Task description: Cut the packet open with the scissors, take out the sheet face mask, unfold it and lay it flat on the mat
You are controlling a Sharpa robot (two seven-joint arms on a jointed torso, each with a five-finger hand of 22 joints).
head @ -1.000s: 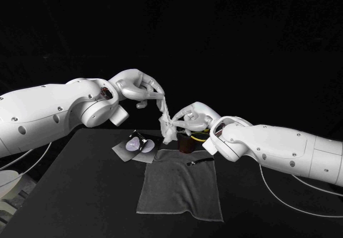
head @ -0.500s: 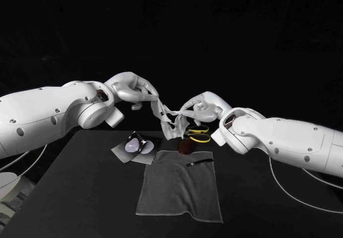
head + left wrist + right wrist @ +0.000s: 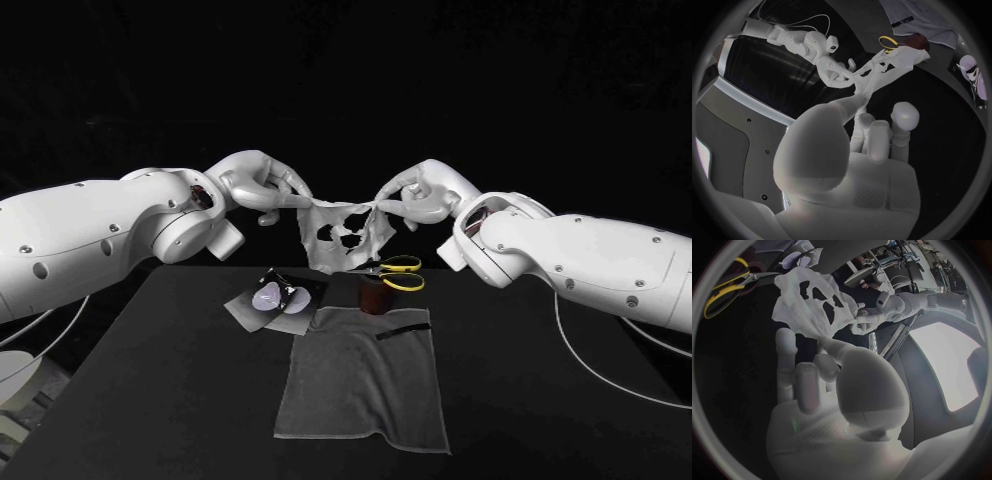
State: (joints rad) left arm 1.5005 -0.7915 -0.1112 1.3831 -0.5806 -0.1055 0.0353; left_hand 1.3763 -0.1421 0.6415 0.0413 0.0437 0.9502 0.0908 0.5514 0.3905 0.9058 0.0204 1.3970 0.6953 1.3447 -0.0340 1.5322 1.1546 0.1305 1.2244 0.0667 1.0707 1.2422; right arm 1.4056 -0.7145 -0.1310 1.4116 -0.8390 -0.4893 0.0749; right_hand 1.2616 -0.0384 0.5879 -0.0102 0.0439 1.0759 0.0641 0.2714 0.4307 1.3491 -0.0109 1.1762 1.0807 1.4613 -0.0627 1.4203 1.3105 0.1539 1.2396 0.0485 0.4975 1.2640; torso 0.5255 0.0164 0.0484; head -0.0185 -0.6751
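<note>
Sheet mask (image 3: 343, 236) hung spread in mid-air at frame centre, above the table's far edge, stretched between both hands. Eye and mouth cut-outs were visible. Its lower edge hung free, just above the scissors. In the left wrist view the mask appeared near edge-on and twisted, so the openings were hard to read. In the right wrist view it faced the camera w/ the cut-outs clear.

Left hand (image 3: 268, 188), centre-left of frame, held the mask's upper-left corner in a pinch. The exact contact pt. was hidden behind its own curled fingers. Right hand (image 3: 415, 200), centre-right, pinched the upper-right corner, w/ the contact likewise partly hidden.

Scissors (image 3: 389, 271), yellow-handled, lay directly below the mask w/ the blades pointing left. The blade tips were hard to separate from the mask's lower edge. A brown cylinder (image 3: 378, 297) stood just beneath them; could not tell whether the scissors rested on it.

Packet (image 3: 271, 298) lay left of centre, beside the mat's upper-left corner. Its print was unreadable.

Mat (image 3: 361, 390), grey, lay flat at lower centre. A small dark strip (image 3: 405, 328) sat near its upper-right corner, identity unclear. The table (image 3: 173, 400) was cut off at the frame's lower edge.
</note>
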